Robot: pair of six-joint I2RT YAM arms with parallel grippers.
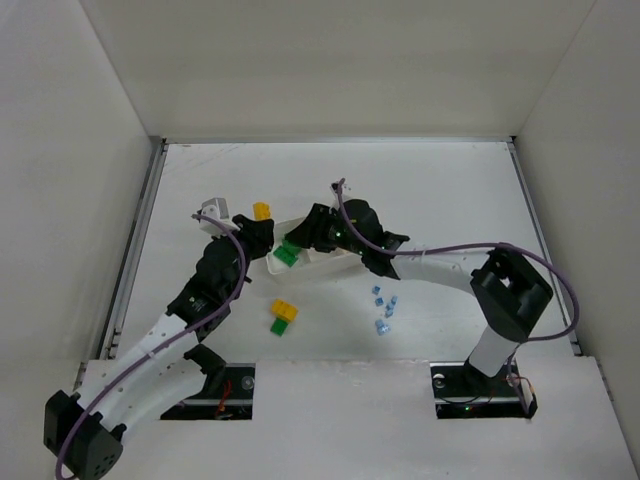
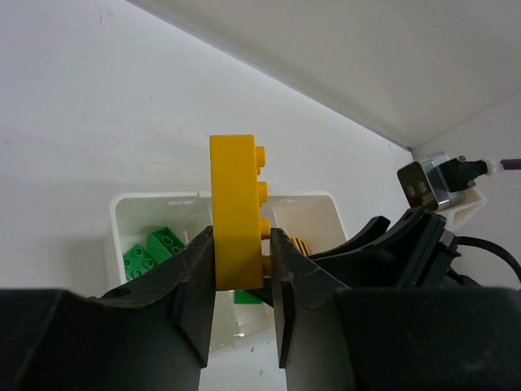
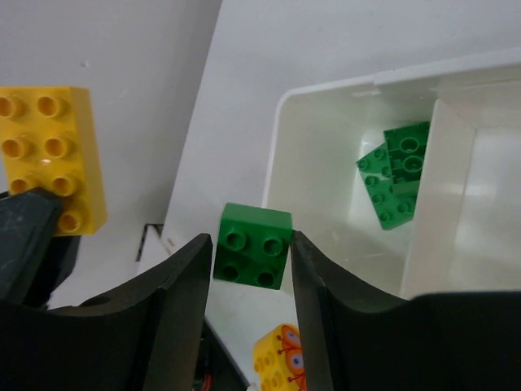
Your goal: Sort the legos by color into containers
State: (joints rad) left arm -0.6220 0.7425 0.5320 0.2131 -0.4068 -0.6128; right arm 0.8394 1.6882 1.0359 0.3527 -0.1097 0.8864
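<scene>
The left gripper [image 2: 241, 248] squeezes a yellow brick [image 2: 234, 195] by its studded face and underside, standing it up near the end of the white tray [image 2: 130, 208], so it can drop into its own box. The right gripper [image 3: 252, 252] pinches a small green brick [image 3: 253, 244] just beside the end box. Other greens [image 3: 399, 171] already lie there, so I think that is its home. Blue bricks [image 1: 384, 305] and a yellow-and-green pair [image 1: 282, 318] wait on the table [image 1: 450, 200].

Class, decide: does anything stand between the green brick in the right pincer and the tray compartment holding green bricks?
Nothing visible blocks the green brick in the right pincer; only the tray rim lies before the stored green bricks.
</scene>
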